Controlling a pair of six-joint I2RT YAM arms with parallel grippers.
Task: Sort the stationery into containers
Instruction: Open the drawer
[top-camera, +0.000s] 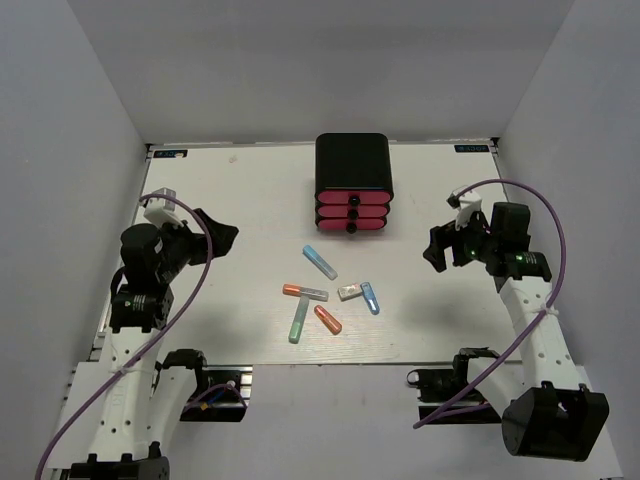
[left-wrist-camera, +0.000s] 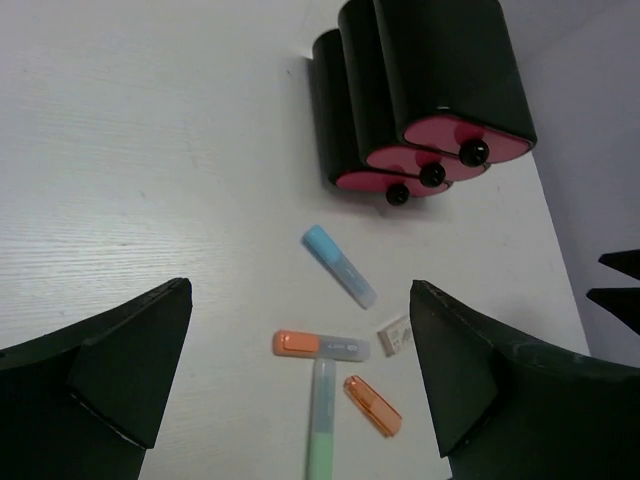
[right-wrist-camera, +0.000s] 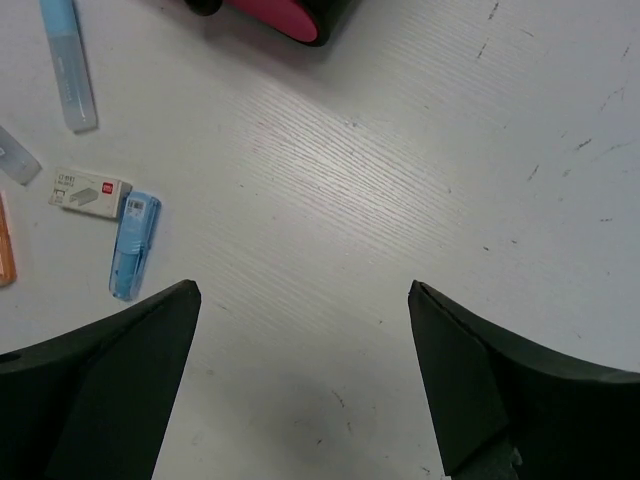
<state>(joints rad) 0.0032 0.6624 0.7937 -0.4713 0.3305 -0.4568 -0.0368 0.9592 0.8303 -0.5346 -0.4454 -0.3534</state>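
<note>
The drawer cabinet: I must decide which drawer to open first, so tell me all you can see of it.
The cabinet is a small black box with rounded corners, plastic by its look, holding three stacked bright-pink drawers, each with a round black knob. All look pushed in. It stands upright at the far middle of the table, fronts facing the near edge. Only the table touches it; the light blue stick lies nearest, apart.

Even, diffuse light from above keeps the white table (top-camera: 250, 190) bright, without glare. In both wrist views the jaws, close to the lens, read as dark, crisp-edged masses with visible facets, and the table grain between and beyond them is sharp. Sticks (left-wrist-camera: 338, 265) between the left jaws cast only thin, soft shadows
</note>
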